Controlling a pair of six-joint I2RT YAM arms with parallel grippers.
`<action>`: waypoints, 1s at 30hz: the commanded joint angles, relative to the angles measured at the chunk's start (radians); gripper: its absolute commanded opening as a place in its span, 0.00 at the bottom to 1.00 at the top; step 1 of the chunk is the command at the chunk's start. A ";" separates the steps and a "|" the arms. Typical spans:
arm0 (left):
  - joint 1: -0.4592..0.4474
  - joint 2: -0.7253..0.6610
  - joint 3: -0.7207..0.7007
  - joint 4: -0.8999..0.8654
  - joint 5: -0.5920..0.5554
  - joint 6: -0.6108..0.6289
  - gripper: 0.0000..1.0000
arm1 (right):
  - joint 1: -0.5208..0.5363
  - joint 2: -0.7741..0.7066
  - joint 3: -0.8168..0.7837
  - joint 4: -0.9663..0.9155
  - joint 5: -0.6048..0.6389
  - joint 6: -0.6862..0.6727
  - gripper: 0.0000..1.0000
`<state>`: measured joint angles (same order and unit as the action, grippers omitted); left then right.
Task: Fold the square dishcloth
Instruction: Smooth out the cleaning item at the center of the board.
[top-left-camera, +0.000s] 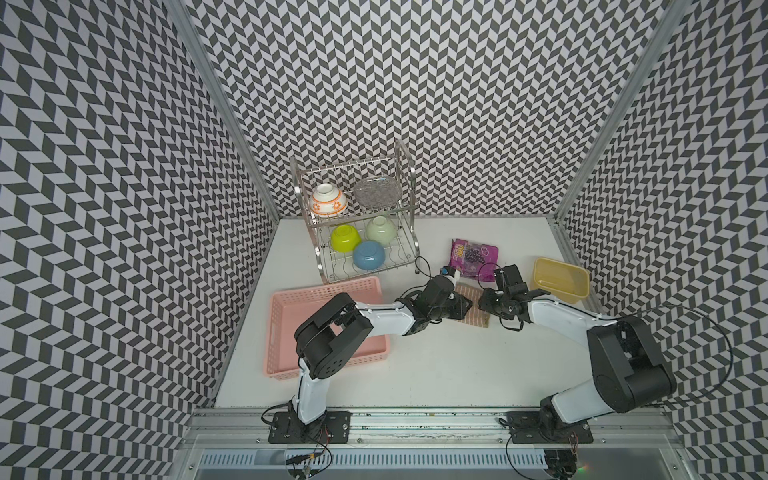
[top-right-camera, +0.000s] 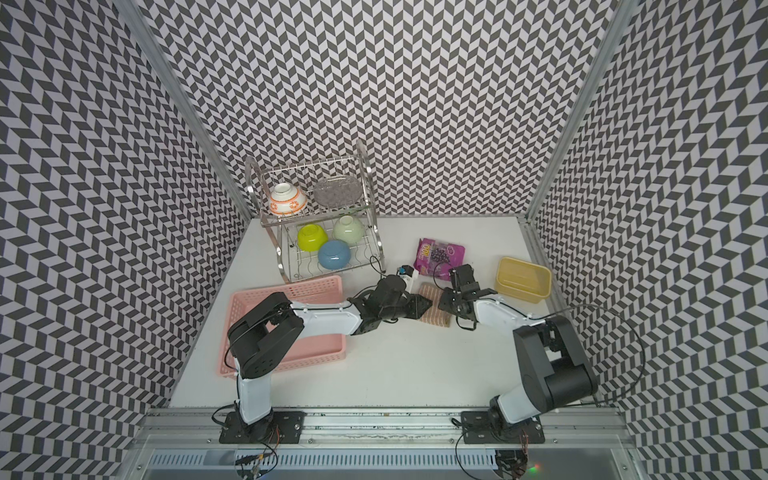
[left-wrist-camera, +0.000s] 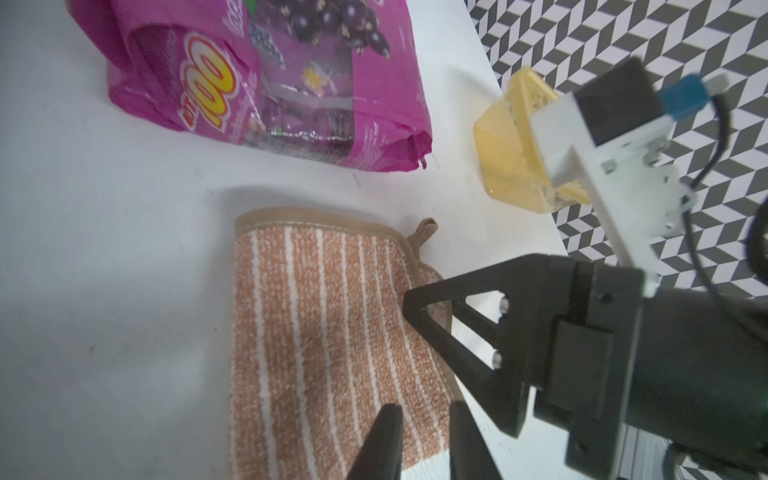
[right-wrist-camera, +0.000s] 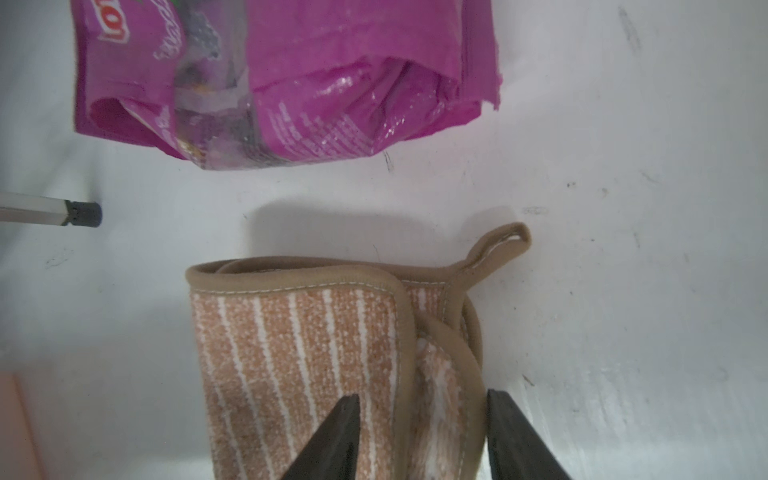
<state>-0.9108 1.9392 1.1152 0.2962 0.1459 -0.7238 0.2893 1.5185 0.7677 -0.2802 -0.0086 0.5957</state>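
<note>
square dishcloth (top-left-camera: 476, 319) seen doubled, right of frame centre | judged light, limp, grippy; to be pinched at its bound edge | right gripper (right-wrist-camera: 422, 395) parted, empty | left gripper (left-wrist-camera: 424, 405) narrowly parted, grip unconfirmed

The cloth (right-wrist-camera: 299, 353) is tan-orange with thin white stripes and darker beige edging. The bag (top-left-camera: 473, 255) is magenta, printed with dark grapes and yellow-red lettering. The tub (top-left-camera: 561, 278) is pale yellow and the basket (top-left-camera: 324, 291) is pink. The white bowl (top-left-camera: 328, 201) carries orange motifs. Beside it are a lime bowl (top-left-camera: 345, 238), a pale green bowl (top-left-camera: 381, 230) and a blue bowl (top-left-camera: 369, 255). The walls (top-left-camera: 457, 83) bear a grey-and-white chevron. The table (top-left-camera: 436, 365) is white.
</note>
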 joint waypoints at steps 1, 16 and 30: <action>0.015 -0.007 -0.009 -0.028 -0.052 0.001 0.24 | -0.003 0.005 -0.001 0.057 -0.032 0.015 0.52; 0.037 0.023 -0.043 -0.040 -0.077 -0.031 0.23 | -0.004 0.070 -0.008 0.123 -0.088 -0.020 0.20; 0.043 -0.041 -0.121 -0.048 -0.134 -0.025 0.21 | -0.004 0.147 0.040 0.242 -0.328 -0.119 0.02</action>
<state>-0.8700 1.9373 1.0023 0.2588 0.0376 -0.7586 0.2893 1.6459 0.7834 -0.0982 -0.2619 0.5110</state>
